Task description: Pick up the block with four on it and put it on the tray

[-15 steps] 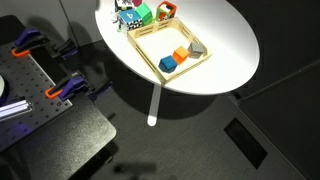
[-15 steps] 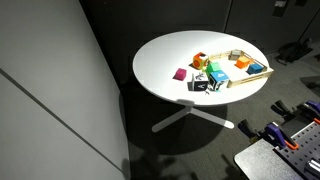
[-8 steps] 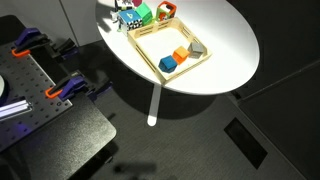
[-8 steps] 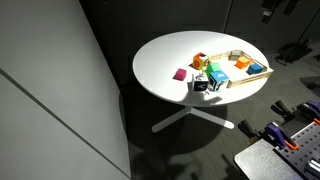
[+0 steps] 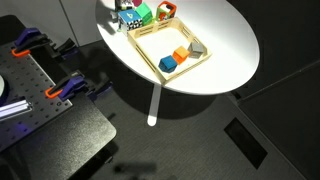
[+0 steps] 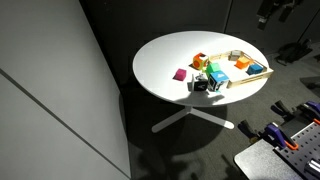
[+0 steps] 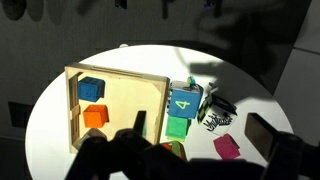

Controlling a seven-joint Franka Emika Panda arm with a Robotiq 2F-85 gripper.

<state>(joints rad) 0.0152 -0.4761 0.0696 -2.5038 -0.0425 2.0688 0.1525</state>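
Note:
The block with four [image 7: 182,100] shows a blue top face with a yellow 4. It stands on the white table just outside the rim of the pale wooden tray [image 7: 120,78]. In an exterior view it is the cyan block [image 6: 215,78] beside the tray [image 6: 252,76]. A white block with dark markings [image 7: 215,108] touches its far side. My gripper [image 7: 200,130] hangs high above these blocks, open and empty, its dark fingers framing the lower edge of the wrist view.
A blue cube [image 7: 91,88] and an orange block [image 7: 95,116] lie in the tray. A green block [image 7: 178,128] and a pink block [image 7: 228,148] lie on the round table [image 6: 165,60]. Black benches with clamps [image 5: 40,85] stand beside the table.
The dark arm at the top edge of an exterior view has shifted slightly. No block has moved.

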